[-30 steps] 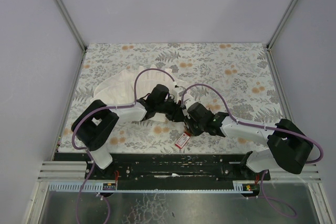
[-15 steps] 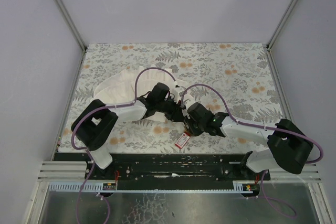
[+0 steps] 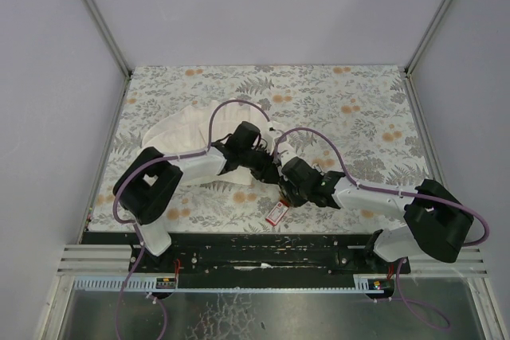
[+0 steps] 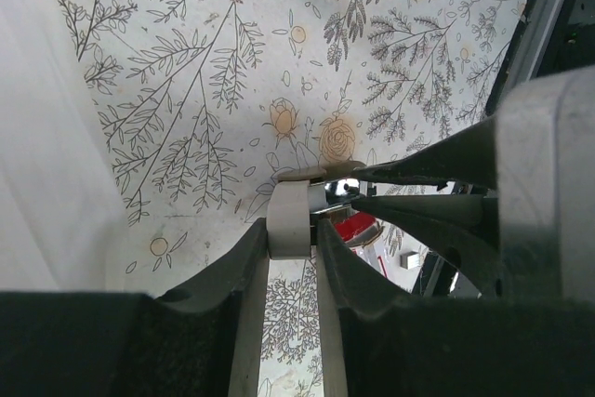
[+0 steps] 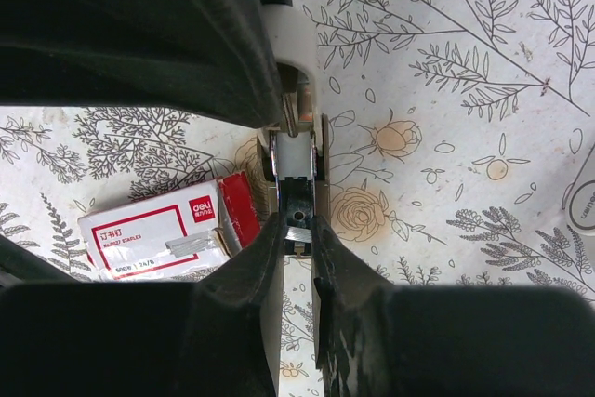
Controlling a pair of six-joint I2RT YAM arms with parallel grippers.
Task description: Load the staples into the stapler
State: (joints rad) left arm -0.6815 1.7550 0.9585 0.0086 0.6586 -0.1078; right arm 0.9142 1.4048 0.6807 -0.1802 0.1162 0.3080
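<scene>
left gripper (image 4: 293, 230) shifted slightly, stapler (image 5: 296, 163) still gripped

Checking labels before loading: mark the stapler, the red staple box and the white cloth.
stapler (image 5: 296, 169): right wrist view, its pale middle section.
red staple box (image 5: 167, 230): right wrist view, white label.
white cloth (image 3: 179, 134): top external view, its pleated middle.
</scene>
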